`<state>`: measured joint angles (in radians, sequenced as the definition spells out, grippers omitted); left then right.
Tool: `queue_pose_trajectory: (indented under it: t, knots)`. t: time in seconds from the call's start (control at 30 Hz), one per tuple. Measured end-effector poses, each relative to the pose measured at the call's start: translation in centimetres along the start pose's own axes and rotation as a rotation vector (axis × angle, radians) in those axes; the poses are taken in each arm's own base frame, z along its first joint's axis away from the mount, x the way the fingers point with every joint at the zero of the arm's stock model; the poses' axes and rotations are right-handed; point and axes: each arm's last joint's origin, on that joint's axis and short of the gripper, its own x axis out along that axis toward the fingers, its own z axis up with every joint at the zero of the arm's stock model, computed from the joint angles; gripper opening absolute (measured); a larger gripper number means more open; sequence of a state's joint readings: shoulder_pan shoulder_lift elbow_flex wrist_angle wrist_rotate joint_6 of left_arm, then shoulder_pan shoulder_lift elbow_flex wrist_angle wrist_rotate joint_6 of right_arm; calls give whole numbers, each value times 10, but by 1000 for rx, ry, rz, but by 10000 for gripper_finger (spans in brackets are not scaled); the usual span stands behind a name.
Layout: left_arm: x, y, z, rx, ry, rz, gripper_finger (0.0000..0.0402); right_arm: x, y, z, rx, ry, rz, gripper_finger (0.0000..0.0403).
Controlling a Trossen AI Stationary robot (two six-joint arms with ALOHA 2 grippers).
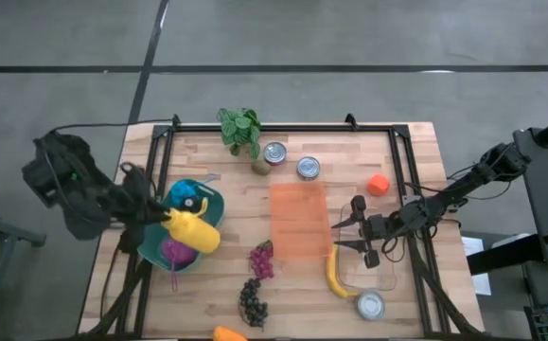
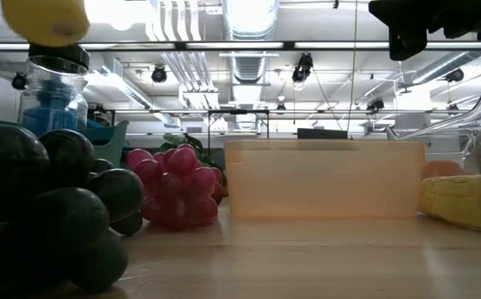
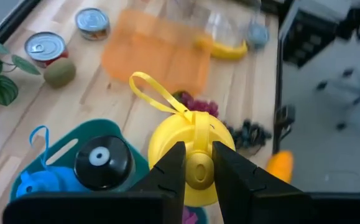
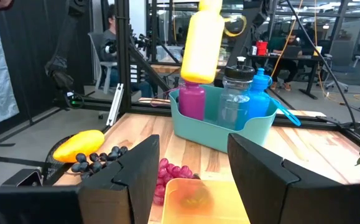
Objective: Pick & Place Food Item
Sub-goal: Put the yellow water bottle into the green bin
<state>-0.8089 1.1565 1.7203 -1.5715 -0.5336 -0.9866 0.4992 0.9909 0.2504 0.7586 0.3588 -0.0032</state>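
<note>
High view: the left claw (image 1: 165,216) is clamped on the cap of a yellow bottle (image 1: 194,231), held up over the teal bin (image 1: 209,197) at the desk's (image 1: 349,152) left side. The right claw (image 1: 347,234), fingers spread and empty, hovers between the orange container (image 1: 297,220) and the banana (image 1: 334,276), with red grapes (image 1: 262,260) lying just left of that container.

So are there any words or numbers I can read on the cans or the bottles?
None can be read.
Cans and: the metal tops and part of the sides show, but no readable writing.
Yellow bottle in the left claw: no writing shows.
Bottles in the teal bin: no writing shows.
</note>
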Motion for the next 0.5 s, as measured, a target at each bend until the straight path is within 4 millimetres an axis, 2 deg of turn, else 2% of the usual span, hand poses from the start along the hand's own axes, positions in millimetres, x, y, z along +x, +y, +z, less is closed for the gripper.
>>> queue_pose_trajectory:
  t: [0.5]
  knots:
    - [32,-29,-4,334,116,46,67,0,0,0,0,0,0,189]
